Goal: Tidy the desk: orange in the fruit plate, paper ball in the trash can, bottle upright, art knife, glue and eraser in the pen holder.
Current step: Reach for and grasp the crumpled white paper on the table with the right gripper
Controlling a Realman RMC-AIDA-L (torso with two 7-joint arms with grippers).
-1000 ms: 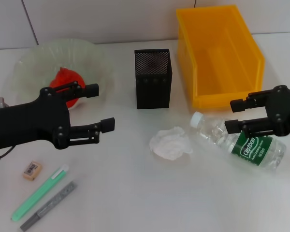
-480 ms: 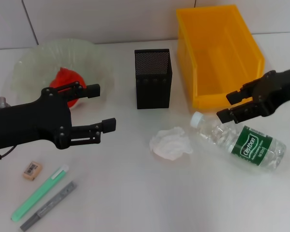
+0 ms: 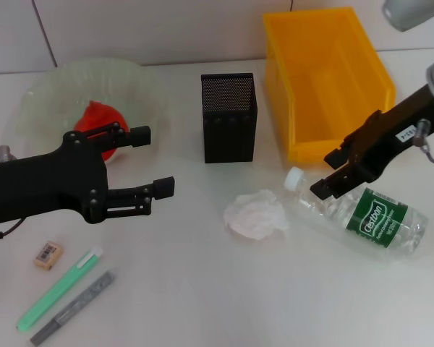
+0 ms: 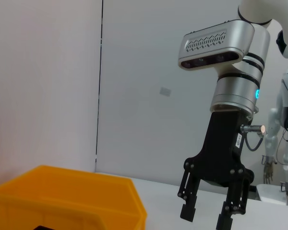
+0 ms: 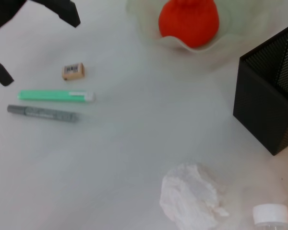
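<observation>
Head view: the right end effector (image 3: 328, 178) hangs open at centre right over the lying bottle (image 3: 362, 212); the left end effector (image 3: 149, 160) gapes at centre left beside the orange (image 3: 101, 129).
Left wrist view: the right end effector spread, lower right.
Right wrist view: paper ball (image 5: 190, 195) at bottom centre.

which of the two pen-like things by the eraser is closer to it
The green one, with the white tip; it lies between the eraser and the grey one.

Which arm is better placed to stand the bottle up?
The right. Its tool hangs open just above the neck of the lying bottle. The left tool, also open, is across the table by the fruit plate.
</observation>
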